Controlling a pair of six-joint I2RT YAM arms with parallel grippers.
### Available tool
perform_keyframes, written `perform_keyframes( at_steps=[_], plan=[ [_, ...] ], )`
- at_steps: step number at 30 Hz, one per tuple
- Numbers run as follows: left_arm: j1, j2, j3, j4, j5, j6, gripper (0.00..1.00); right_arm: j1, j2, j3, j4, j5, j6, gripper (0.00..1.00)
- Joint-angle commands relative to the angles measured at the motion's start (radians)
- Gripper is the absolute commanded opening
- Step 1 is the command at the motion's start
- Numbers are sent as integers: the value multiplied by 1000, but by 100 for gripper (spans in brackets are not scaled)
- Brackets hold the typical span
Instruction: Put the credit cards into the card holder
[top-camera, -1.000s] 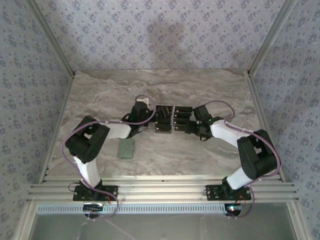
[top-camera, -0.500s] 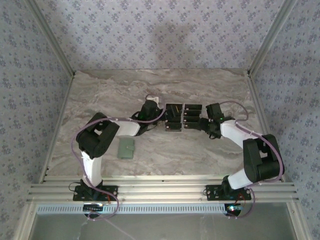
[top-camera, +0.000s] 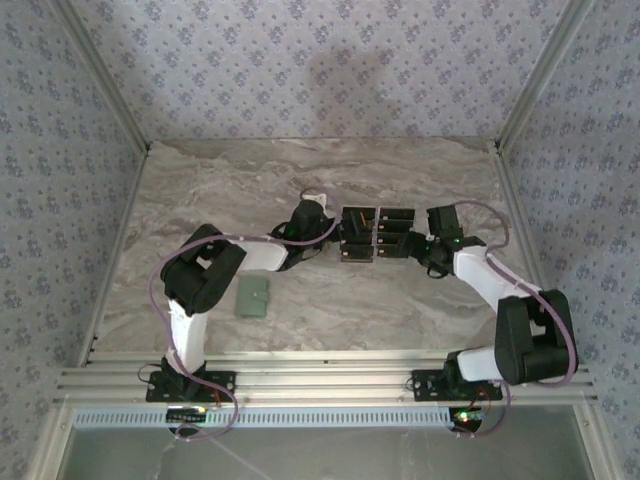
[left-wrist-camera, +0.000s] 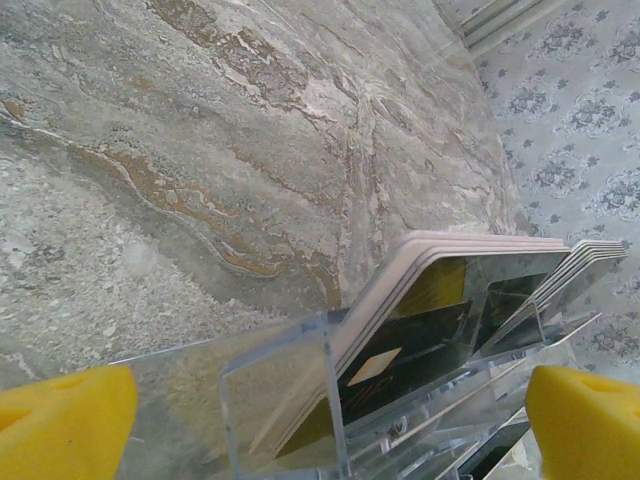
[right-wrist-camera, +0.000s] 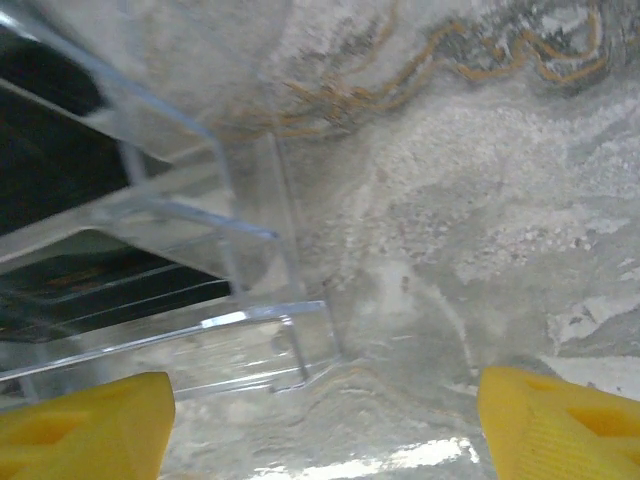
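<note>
The clear acrylic rack (top-camera: 378, 235) of black credit cards (left-wrist-camera: 420, 320) has slid right of centre, farther from the pale sage-green card holder (top-camera: 252, 297), with the left gripper (left-wrist-camera: 330, 420) and right gripper (right-wrist-camera: 320, 420) flanking it, fingers spread, so no card looks drawn yet.

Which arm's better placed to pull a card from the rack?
Probably left: the credit cards sit centred before the open left gripper; the right gripper faces the rack at a corner.
</note>
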Motion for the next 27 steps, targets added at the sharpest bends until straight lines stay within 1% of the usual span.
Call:
perform_keyframes(
  at_steps=[1,7,10,12,14,16,19,22,24,27],
  plan=[
    [23,-74,-25,11,0,-4,100,1,-71,-5,-60,-40,-10,81],
    [63,-161,-73,18,12,7,100,27,-174,22,-122,-43,9,81],
    [91,-233,-114,5,15,4,100,79,-207,52,-156,-27,32,79],
    [119,-312,-149,-49,2,2,100,153,-208,83,-179,0,53,78],
    [150,-400,-174,-175,-34,2,100,244,-185,117,-192,32,80,77],
    [200,-503,-197,-341,-60,8,100,357,-133,163,-194,70,120,76],
    [298,-634,-174,-681,-79,34,100,519,-12,251,-192,118,157,76],
    [401,-742,-157,-976,-80,89,100,653,128,351,-195,154,180,76],
    [457,-799,-165,-1116,-68,124,100,711,209,408,-193,164,191,75],
    [502,-885,-222,-1222,-38,168,100,760,279,462,-181,171,207,74]
  ],
)
